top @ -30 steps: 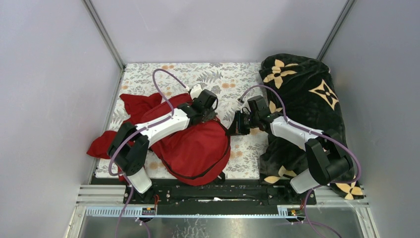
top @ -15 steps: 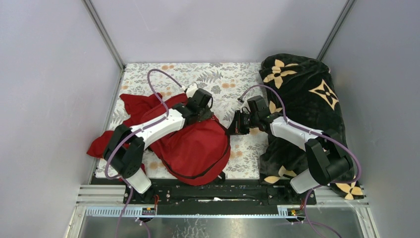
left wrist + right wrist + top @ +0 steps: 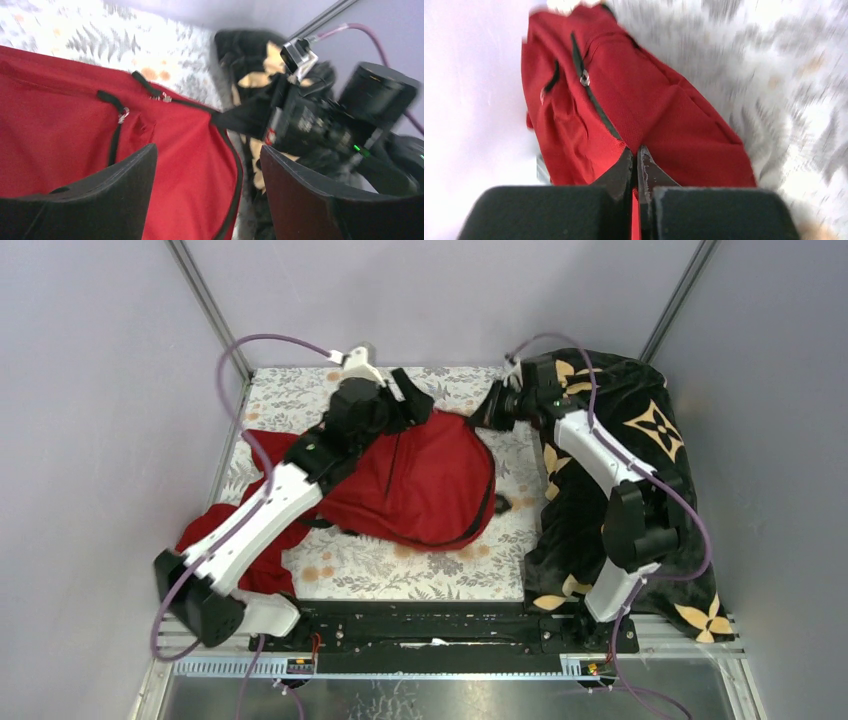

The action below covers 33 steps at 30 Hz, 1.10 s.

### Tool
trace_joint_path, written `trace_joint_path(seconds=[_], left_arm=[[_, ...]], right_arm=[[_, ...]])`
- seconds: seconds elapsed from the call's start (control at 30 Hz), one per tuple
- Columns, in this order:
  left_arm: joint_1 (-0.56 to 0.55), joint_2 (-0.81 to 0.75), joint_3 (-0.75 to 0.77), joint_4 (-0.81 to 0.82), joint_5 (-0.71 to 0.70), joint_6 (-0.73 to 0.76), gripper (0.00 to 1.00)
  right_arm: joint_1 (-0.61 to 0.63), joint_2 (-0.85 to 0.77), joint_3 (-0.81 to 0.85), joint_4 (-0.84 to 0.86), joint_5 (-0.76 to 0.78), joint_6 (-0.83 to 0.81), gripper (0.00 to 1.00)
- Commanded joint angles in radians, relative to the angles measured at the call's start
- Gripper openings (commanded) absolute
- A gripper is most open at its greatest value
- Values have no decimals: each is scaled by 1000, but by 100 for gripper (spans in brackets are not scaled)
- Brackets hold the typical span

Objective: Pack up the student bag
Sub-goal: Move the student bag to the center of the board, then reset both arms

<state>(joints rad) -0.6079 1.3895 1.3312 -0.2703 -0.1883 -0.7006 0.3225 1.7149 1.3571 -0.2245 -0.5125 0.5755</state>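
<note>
Two sets of fingers: right fingers [image 3: 633, 167] clamped on a fabric edge of the student bag [image 3: 430, 485]; left fingers [image 3: 405, 402] apart, empty, at its far side. Bag is held up over the desk [image 3: 400, 570], middle toward the far edge. Advice: right pulls taut, left grips the opposite rim squarely.

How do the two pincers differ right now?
The left pincer is open above the student bag; the right pincer is shut on the bag's edge. The left one reaches from the bag's left side, the right one from its right. Both are black.
</note>
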Motion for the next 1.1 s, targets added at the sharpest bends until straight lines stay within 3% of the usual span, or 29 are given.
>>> trace_joint_path(seconds=[0.0, 0.07, 0.1, 0.17, 0.2, 0.3, 0.53, 0.73, 0.93, 1.07], left_arm=[[6, -152, 10, -57, -79, 109, 83], [8, -208, -20, -73, -88, 121, 86], [9, -228, -32, -87, -100, 123, 89], [10, -258, -58, -133, -149, 116, 98], [11, -271, -72, -157, -175, 114, 99], [13, -307, -129, -206, -254, 97, 99], [13, -386, -248, -197, -270, 43, 99], [14, -442, -307, -199, -324, -26, 99], [14, -346, -303, -230, -331, -26, 99], [14, -268, -261, -274, -329, -8, 99]], right_arm=[[-74, 111, 316, 101, 107, 9, 0], [-95, 219, 451, 53, 115, -5, 0], [-99, 275, 530, -7, 121, -18, 8], [-99, 351, 653, -117, 125, -43, 57], [-98, 354, 664, -137, 132, -46, 74], [-97, 263, 531, -79, 181, -50, 99], [-94, 9, 235, -35, 300, -123, 100], [-93, -212, -20, -66, 385, -92, 100], [-94, -506, -503, 268, 493, 9, 100], [-92, -577, -620, 328, 493, 25, 100]])
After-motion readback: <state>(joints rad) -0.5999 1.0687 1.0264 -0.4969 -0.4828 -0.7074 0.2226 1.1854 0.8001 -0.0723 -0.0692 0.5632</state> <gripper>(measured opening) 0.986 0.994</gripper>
